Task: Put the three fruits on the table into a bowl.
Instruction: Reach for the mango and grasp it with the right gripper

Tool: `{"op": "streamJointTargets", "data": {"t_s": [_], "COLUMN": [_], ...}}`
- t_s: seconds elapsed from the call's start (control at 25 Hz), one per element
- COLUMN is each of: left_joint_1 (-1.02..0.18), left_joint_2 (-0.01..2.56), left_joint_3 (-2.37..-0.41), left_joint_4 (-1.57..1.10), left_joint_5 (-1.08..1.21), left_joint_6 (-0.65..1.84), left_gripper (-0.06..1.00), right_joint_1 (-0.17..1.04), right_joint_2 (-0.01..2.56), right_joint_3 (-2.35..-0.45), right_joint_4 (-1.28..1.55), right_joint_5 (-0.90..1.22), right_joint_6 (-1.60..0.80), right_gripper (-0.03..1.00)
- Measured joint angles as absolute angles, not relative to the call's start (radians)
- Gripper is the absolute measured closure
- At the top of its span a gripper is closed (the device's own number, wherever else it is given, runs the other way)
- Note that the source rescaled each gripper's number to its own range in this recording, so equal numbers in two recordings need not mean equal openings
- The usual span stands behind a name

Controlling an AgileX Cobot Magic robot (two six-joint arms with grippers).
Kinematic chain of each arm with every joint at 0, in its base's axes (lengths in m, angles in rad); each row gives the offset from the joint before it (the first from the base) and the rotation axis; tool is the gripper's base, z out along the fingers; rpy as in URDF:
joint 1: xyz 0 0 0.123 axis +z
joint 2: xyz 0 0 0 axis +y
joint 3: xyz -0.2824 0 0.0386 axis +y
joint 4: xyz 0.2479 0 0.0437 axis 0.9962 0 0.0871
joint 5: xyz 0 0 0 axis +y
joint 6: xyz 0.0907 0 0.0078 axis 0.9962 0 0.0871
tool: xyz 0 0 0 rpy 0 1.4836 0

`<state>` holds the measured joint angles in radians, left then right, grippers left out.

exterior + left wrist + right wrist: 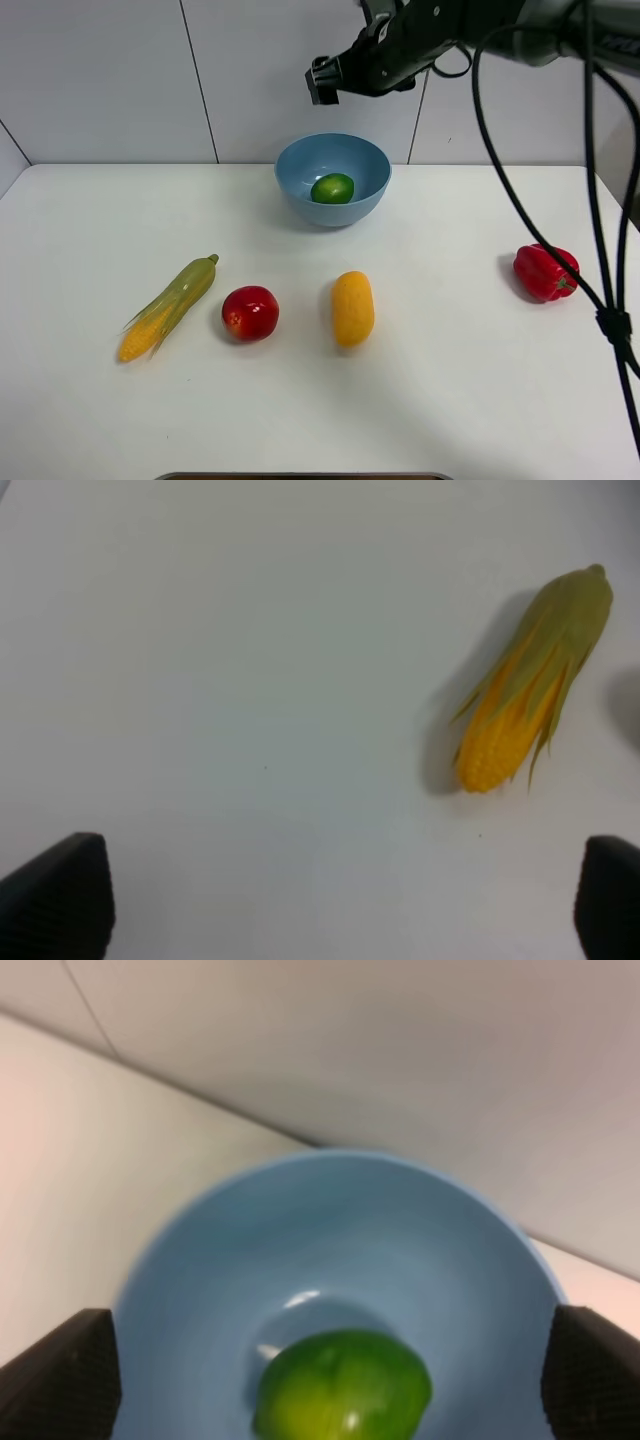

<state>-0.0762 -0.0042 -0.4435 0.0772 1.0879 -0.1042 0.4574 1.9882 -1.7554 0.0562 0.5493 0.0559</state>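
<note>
The green lime (332, 188) lies inside the light-blue bowl (300, 165) at the back middle of the white table (450, 400). The red apple (250, 313) and the yellow-orange mango-like fruit (352, 308) lie side by side on the table in front of the bowl. My right gripper (322, 80) hangs above the bowl, open and empty; its wrist view looks down on the lime (342, 1385) in the bowl (200, 1260) between the spread fingertips (60, 1375). My left gripper (340, 900) is open over bare table beside the corn; it is out of the exterior view.
A corn cob with green husk (168, 306) lies left of the apple and shows in the left wrist view (530, 685). A red bell pepper (544, 272) sits at the right. Black cables (610, 320) hang down at the far right. A wall stands behind the table.
</note>
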Motion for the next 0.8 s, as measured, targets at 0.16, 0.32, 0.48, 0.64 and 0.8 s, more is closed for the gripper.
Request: {"op": "streamJointTargets", "data": {"t_s": [0.16, 0.32, 0.48, 0.64, 0.8], "left_joint_1": [-0.076, -0.076, -0.076, -0.076, -0.076], "left_joint_2": [-0.004, -0.004, -0.004, -0.004, -0.004], "left_joint_3": [-0.444, -0.444, -0.444, -0.444, -0.444], "left_joint_4": [0.077, 0.077, 0.077, 0.077, 0.077], "left_joint_5": [1.088, 1.088, 1.088, 1.088, 1.088], "left_joint_6": [-0.104, -0.104, -0.104, -0.104, -0.104], "left_gripper": [0.08, 0.08, 0.08, 0.08, 0.08], "right_joint_1": [0.49, 0.549, 0.611, 0.66, 0.7], "right_joint_2": [1.877, 1.786, 1.724, 1.659, 1.572], "right_joint_3": [-1.755, -1.755, -1.755, -1.678, -1.521], "right_joint_4": [0.041, 0.029, 0.012, -0.005, -0.005], "right_joint_5": [0.653, 0.77, 0.92, 0.984, 0.937], "right_joint_6": [0.096, 0.111, 0.19, 0.301, 0.391], "right_gripper": [0.14, 0.14, 0.14, 0.14, 0.14]}}
